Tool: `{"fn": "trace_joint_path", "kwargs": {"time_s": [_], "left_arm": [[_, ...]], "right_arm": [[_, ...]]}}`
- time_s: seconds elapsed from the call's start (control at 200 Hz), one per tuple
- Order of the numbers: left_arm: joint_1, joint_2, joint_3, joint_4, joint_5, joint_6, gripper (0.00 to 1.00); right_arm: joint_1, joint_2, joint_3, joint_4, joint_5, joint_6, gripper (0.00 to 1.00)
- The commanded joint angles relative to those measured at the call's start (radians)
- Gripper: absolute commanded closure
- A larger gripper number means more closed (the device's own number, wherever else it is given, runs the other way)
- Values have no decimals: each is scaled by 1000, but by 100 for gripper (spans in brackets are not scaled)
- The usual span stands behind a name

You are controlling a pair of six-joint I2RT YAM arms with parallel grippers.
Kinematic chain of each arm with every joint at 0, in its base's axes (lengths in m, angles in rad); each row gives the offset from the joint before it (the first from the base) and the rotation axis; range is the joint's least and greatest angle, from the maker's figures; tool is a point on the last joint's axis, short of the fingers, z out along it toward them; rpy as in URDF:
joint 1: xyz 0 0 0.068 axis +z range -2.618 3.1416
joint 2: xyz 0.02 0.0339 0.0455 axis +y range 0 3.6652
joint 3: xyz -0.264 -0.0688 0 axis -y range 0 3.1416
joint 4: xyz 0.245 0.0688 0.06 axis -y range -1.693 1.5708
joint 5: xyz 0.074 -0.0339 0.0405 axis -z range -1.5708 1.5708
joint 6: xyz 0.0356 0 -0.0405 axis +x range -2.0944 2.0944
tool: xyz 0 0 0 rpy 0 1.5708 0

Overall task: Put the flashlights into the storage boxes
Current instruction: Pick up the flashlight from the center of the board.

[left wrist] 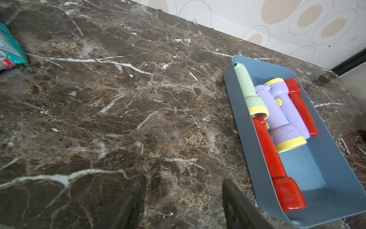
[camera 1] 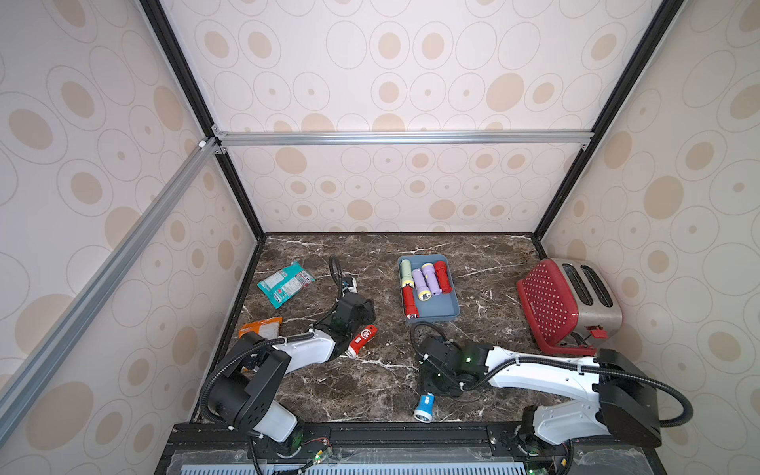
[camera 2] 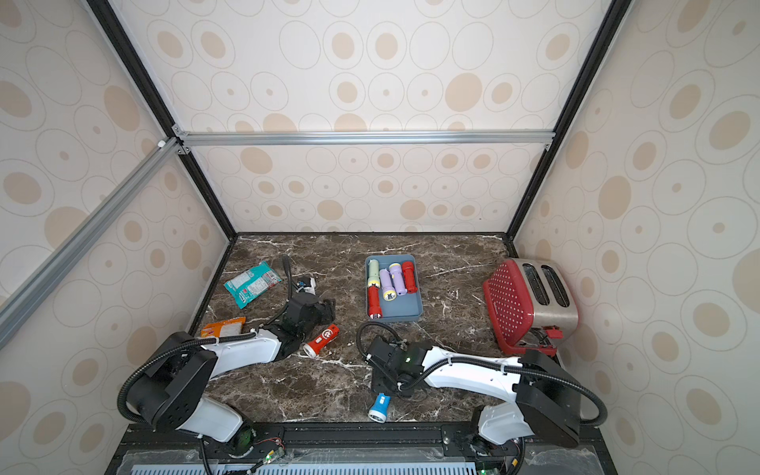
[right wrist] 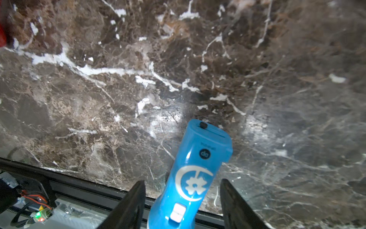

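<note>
The blue flashlight [right wrist: 198,168] lies by the front edge of the counter [camera 1: 370,386], between the spread, unclamped jaws of the right gripper [right wrist: 182,180]; the left gripper [left wrist: 182,181] gapes empty. I'd centre on the body, close squarely, then lift high enough to clear the wall of the storage box [camera 1: 436,314].

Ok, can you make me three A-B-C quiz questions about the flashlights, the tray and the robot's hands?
1. Where is the blue flashlight? A in the blue-grey tray; B on the marble table near its front edge; C in the air.
2. How many flashlights lie in the tray? A three; B seven; C five.
3. How is the left hand? A open and empty; B shut on a flashlight; C shut on the tray's rim.
Answers: 1 B, it lies by that edge, between the right hand's fingers; 2 C, one pale green, two lilac and two red flashlights; 3 A, only bare table shows between its fingers.
</note>
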Motion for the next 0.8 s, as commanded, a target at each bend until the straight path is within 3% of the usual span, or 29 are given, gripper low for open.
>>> {"fn": "trace_joint_path", "kwargs": {"time_s": [0.0,0.41,0.795], "left_arm": [[6,-14,23,3,-21,14,35],[6,14,41,-6,-5,13,36],[6,-5,34,-9,-17,16,36]], "right_arm": [[17,39,39,-66,33,13,38],[28,57,-16,-33,52,32,41],[33,128,32,-80,88,13,58]]}}
